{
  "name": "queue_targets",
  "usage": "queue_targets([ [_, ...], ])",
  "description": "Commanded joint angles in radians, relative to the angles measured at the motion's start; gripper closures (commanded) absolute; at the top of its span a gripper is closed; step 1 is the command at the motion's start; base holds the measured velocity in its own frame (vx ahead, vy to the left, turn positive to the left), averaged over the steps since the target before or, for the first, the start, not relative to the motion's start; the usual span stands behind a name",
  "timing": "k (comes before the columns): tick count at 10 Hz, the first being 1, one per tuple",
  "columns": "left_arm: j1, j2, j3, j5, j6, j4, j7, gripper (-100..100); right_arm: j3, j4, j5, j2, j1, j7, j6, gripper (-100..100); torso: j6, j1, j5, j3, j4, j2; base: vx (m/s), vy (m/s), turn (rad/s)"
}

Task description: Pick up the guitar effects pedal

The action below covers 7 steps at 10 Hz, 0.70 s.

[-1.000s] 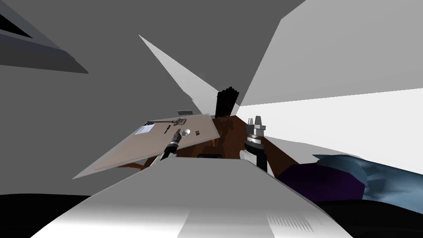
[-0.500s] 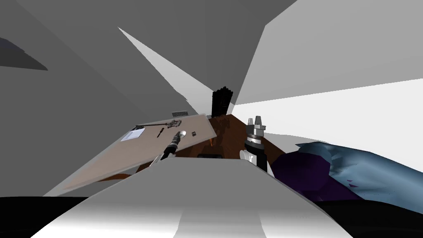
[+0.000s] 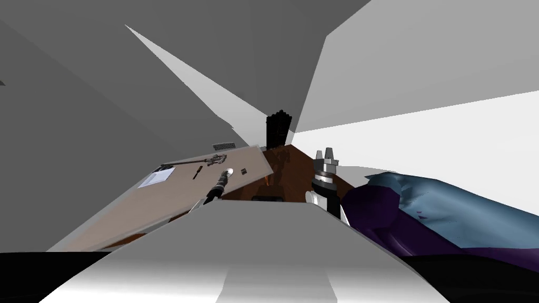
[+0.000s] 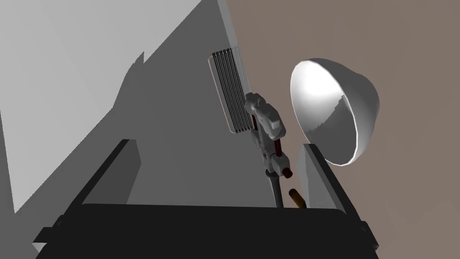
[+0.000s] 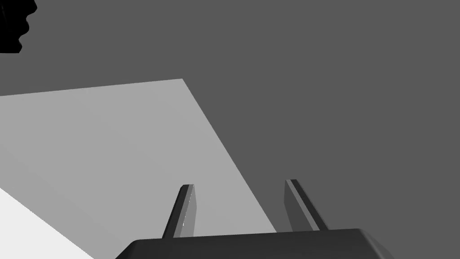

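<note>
The whole head view has slid, so we have turned, and the table now lies more to our left. The left gripper has come nearer the pedal, a small dark box on the table just beside the bowl. This gripper hangs low over the table, fingers wide apart, holding nothing. We judge the reach unfinished. The right gripper points up, also apart.

You can't identify small dark block on table: too small. Guitar-shaped thing: neck end hidden behind left gripper body only in left wrist view.
</note>
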Motion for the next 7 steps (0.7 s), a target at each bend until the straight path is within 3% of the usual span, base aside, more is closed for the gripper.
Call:
queue_targets([
  [1, -0.011, 0.004, 0.002, -0.004, 0.017, 0.039, 0.000, -100, 0.000, 0.000, 0.000, 0.000, 0.000, 0.000, 0.000, 0, 0.000, 0.000, 0.000, 0.000, 0.000, 0.000, -0.007, -0.012, -0.134],
  [4, -0.049, 0.029, 0.013, -0.017, 0.056, 0.125, 0.003, -100, 0.000, 0.000, 0.000, 0.000, 0.000, 0.000, 0.000, 0, -0.001, 0.000, 0.000, 0.000, 0.000, 0.000, -0.006, -0.014, -0.216],
  [7, -0.068, 0.042, 0.018, -0.024, 0.074, 0.194, 0.004, -100, 0.000, 0.000, 0.000, 0.000, 0.000, 0.000, 0.000, 0, -0.001, 0.001, 0.000, 0.000, 0.000, 0.000, -0.004, -0.005, -0.103],
])
